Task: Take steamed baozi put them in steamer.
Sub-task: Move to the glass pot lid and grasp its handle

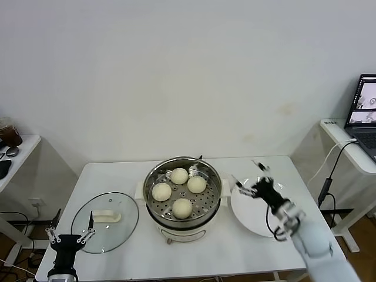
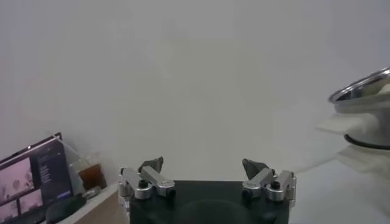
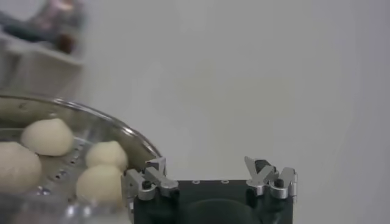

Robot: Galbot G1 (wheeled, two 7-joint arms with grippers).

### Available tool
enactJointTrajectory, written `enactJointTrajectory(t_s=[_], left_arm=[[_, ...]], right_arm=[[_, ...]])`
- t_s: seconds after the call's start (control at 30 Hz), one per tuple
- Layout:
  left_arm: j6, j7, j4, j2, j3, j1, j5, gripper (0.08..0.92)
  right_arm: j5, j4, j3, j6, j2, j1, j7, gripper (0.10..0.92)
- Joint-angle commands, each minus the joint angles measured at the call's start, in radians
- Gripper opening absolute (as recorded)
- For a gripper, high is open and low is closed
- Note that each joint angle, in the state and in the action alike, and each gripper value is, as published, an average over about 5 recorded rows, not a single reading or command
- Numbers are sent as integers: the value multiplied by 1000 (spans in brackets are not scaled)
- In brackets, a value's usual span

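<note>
The right claw (image 1: 248, 174) hangs released above the white plate (image 1: 249, 212), its fingers spread wide and nothing between them. It sits just beside the steamer (image 1: 184, 197), off the rim on the robot's right. In the right wrist view the same claw (image 3: 210, 176) shows both fingertips apart, with the steamer's shiny rim (image 3: 131, 137) close in front of it and four buns (image 3: 47, 136) visible on the perforated tray.

All four buns (image 1: 179, 175) lie inside the steamer, spread over the tray and apart from each other, well clear of the claw. The plate looks bare, though the arm hides part of it.

The left claw (image 1: 71, 237) is parked at the near edge of the worktop (image 1: 123, 252), fingers open and empty, just beside the glass lid (image 1: 106, 222) lying flat to the steamer's left.
</note>
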Motion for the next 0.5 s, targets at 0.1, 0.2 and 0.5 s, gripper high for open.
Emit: enactJointTrajectory(t_s=[0.1,0.2,0.5], left_arm=[[95,-111,100,68,9,-26,619,823],[81,-73,142,111,-4,-22,832,823],[-15,-164,319,152,-4,-95,1257,823]], right_arm=[[-15,3,371,179,324,-294,47,823],[5,-3,376,142,318,-310,49,823],[46,14,373,75,321,-331,48,823]])
